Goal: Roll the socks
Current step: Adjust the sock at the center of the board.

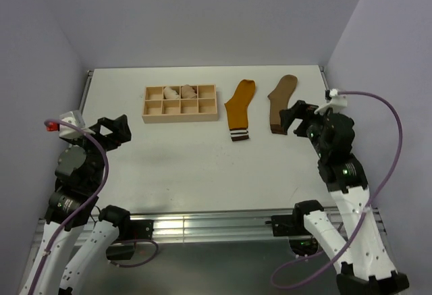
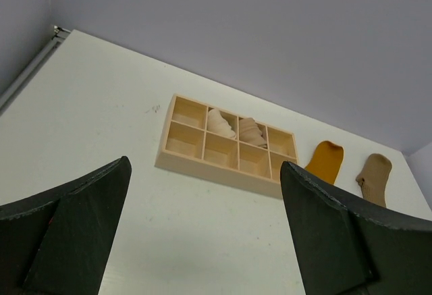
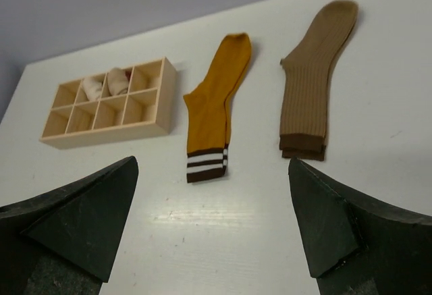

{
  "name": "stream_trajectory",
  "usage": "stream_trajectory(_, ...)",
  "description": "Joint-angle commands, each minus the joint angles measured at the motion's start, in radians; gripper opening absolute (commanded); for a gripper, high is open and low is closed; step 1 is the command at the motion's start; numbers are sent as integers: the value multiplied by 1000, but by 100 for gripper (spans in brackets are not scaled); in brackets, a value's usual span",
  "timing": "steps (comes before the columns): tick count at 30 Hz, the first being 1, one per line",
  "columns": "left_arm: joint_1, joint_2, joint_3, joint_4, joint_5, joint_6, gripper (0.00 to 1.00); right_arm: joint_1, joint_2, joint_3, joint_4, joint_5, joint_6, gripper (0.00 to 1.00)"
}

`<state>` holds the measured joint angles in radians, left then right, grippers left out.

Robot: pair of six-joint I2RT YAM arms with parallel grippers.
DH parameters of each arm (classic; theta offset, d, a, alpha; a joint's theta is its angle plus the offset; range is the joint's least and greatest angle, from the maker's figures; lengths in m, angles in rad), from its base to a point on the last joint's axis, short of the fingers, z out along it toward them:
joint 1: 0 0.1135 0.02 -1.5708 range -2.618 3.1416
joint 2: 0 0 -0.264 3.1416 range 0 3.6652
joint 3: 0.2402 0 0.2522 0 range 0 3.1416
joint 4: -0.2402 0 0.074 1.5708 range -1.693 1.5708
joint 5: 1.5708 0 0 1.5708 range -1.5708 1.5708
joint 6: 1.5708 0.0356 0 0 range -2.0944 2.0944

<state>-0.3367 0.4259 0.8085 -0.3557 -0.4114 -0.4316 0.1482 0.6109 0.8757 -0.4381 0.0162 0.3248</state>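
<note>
The mustard-orange sock and the olive-brown sock lie flat, unrolled and apart on the desk, right of the wooden tray. By my judgement, all the rolling remains. The right gripper hovers near the olive cuff, spread and empty. The left gripper is likewise spread.

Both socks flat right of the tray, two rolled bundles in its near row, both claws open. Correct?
Wrong row: rolled bundles sit in the far row of the tray, per the top external view. The mustard sock and olive sock lie flat right of it; left claw and right claw are open.
</note>
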Motion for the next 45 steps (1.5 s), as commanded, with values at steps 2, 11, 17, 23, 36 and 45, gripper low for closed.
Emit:
stream_trajectory(2,-2,30,-15,46,62,-1,100,8,226,139,22,-88,11,100)
stream_trajectory(11,-2,37,-40,53,59,14,100,151,614,222,139,17,-184,99)
stream_trajectory(17,-2,31,-55,50,46,16,100,231,847,288,183,15,-314,86)
stream_trajectory(23,-2,27,-63,60,56,22,99,252,1070,397,168,-38,-383,71)
stream_trajectory(36,-2,33,-75,72,109,31,100,275,1325,514,107,8,-301,60)
stream_trajectory(45,-2,47,-71,69,143,31,100,321,1385,505,33,77,-173,52)
